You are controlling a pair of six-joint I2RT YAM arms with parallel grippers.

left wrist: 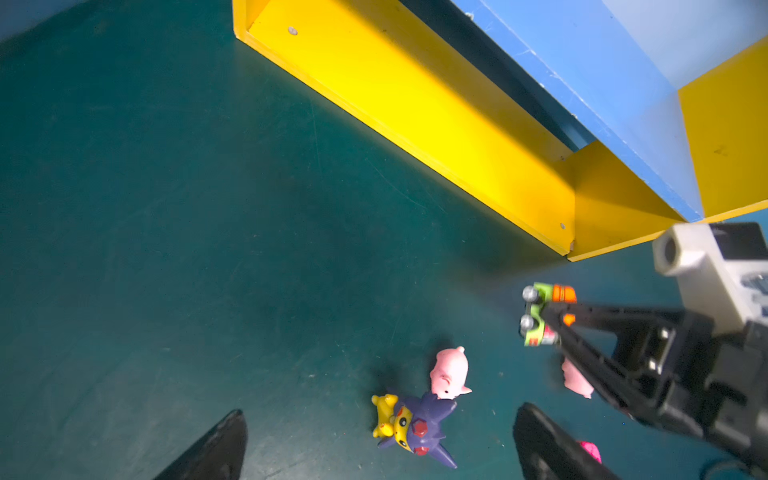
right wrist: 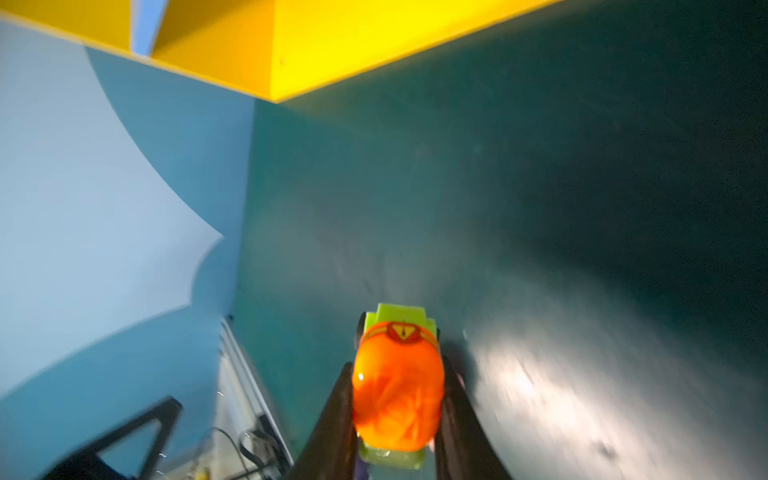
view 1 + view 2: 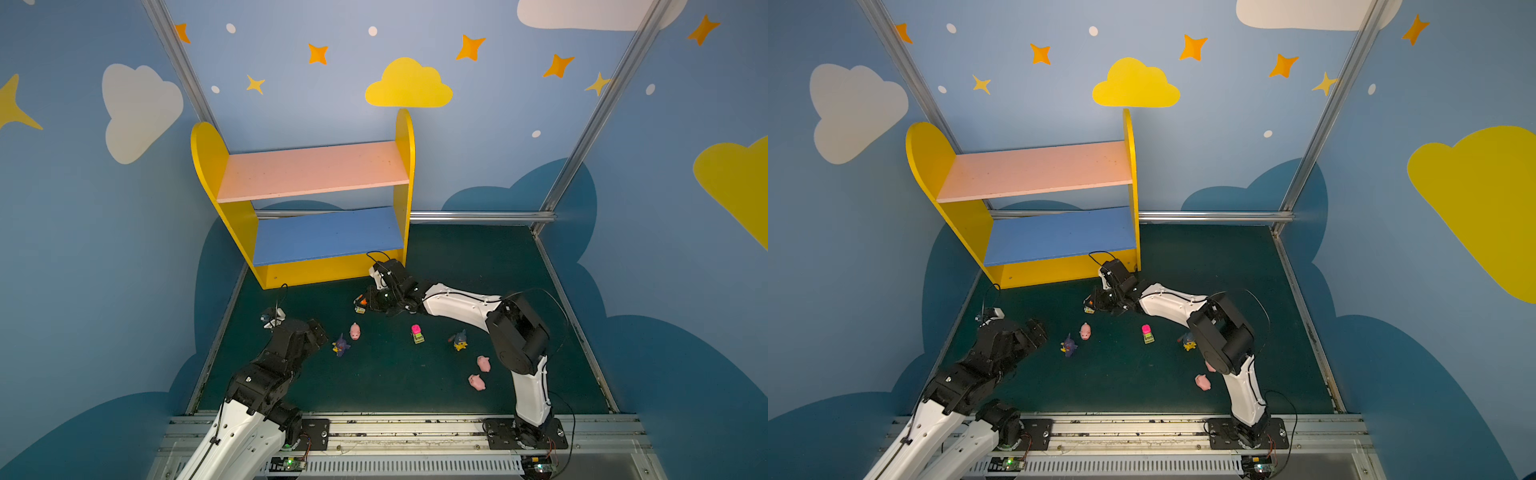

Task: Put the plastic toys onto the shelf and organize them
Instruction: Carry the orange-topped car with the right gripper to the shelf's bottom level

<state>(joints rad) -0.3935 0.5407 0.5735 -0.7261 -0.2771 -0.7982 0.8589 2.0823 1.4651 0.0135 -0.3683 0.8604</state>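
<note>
1. Nearest the lens, the metal rail [image 3: 415,430] edges the green mat [image 3: 374,386]; walls [image 3: 83,249] close its other three sides.
2. Open mat lies right of the shelf [image 3: 324,270], which stands in the back-left corner.
3. Loose toys sit on the mat: a pig [image 3: 354,331] just beside the purple-hooded figurine [image 3: 340,345], the pink-topped car [image 3: 417,333], the blue-hooded figurine [image 3: 459,340], a second pig [image 3: 483,363] and a third pig [image 3: 476,381] near the right arm [image 3: 519,332].
4. The right gripper [image 3: 362,304], just before the shelf base, is clamped on the orange-topped car [image 2: 397,399]; its long axis runs along the fingers, green nose outward.
5. The left gripper [image 3: 319,332] hovers spread wide near the purple-hooded figurine.
</note>
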